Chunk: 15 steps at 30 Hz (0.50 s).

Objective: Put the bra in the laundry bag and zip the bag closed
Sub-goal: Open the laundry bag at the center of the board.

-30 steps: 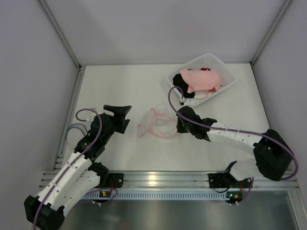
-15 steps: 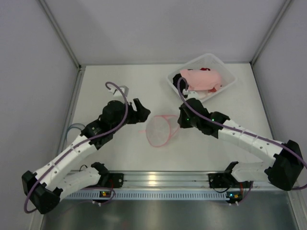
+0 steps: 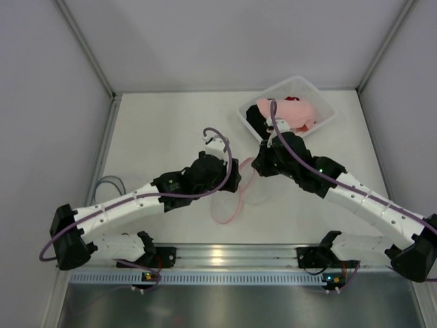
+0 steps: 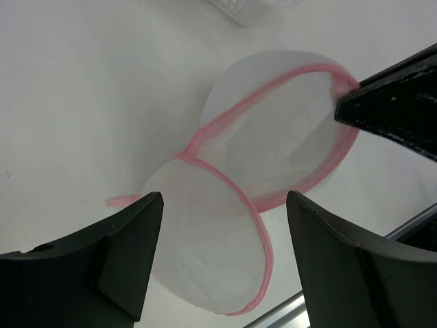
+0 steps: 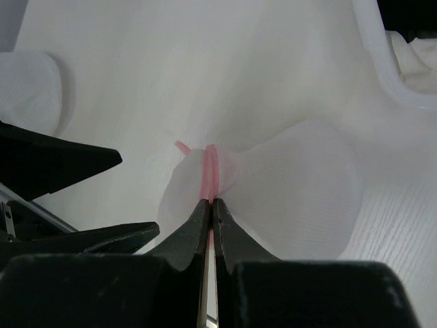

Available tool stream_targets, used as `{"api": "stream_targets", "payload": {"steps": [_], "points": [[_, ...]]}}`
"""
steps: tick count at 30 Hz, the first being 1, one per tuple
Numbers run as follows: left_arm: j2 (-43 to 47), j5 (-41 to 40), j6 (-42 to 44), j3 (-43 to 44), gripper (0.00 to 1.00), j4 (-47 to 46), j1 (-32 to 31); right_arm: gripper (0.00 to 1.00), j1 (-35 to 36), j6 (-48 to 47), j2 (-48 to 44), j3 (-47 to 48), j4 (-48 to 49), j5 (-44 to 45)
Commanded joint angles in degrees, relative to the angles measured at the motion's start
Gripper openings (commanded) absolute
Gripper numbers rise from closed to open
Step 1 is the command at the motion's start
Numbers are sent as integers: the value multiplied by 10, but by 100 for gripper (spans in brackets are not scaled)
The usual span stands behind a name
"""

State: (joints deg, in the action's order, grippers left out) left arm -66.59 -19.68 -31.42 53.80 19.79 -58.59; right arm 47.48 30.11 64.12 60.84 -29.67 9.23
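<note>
Currently right gripper (image 5: 210, 201) is pinched tight on the pink rim of the laundry bag (image 4: 205, 260) (mesh, lying open mid-table); left gripper (image 4: 224, 205) hangs over it, jaws spread wide, holding nothing. Meanwhile the bra (image 3: 287, 115) sits in the white bin (image 3: 321, 94), back right.

Top external: fixed above and behind the arm bases (image 3: 153, 258), looking down on the whole white surface (image 3: 157, 123). Left wrist: aimed closely past the left pincer (image 4: 224, 205) onto the translucent white mesh bag with pink trim (image 4: 273, 137). Right wrist: set very near the same bag's trim, viewed along the right pincer (image 5: 208, 202). The bag is shared by all three views.
</note>
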Motion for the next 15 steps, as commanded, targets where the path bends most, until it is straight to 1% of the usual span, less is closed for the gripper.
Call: {"api": "stream_targets", "payload": {"steps": [1, 3, 5, 7, 9, 10, 12, 13, 15], "points": [[-31, -61, -10, 40, 79, -9, -21, 0, -1, 0, 1, -3, -12, -11], [-51, -78, -22, 38, 78, -2, -31, 0, 0, 7, -4, -18, -4, -8], [-63, -76, -33, 31, 78, 4, -42, 0, 0, 9, -8, -23, -6, 3], [-59, -52, -39, 16, 77, 4, -54, 0, 0, 9, -10, -26, -11, 14], [-42, -52, -33, 1, 77, 2, -71, 0, -1, 8, -8, -27, -22, 32], [-36, -59, -12, -13, 77, 2, -100, 0, -1, 10, -7, -27, -23, 37], [-15, -73, 33, -28, 78, 1, -135, 0, -1, 14, 0, -30, -24, 45], [-9, -81, 43, -46, 79, -2, -168, 0, -1, 14, 1, -32, -23, 47], [-6, -94, 47, -58, 79, 0, -187, 0, -2, 20, 9, -33, -20, 48]]}}
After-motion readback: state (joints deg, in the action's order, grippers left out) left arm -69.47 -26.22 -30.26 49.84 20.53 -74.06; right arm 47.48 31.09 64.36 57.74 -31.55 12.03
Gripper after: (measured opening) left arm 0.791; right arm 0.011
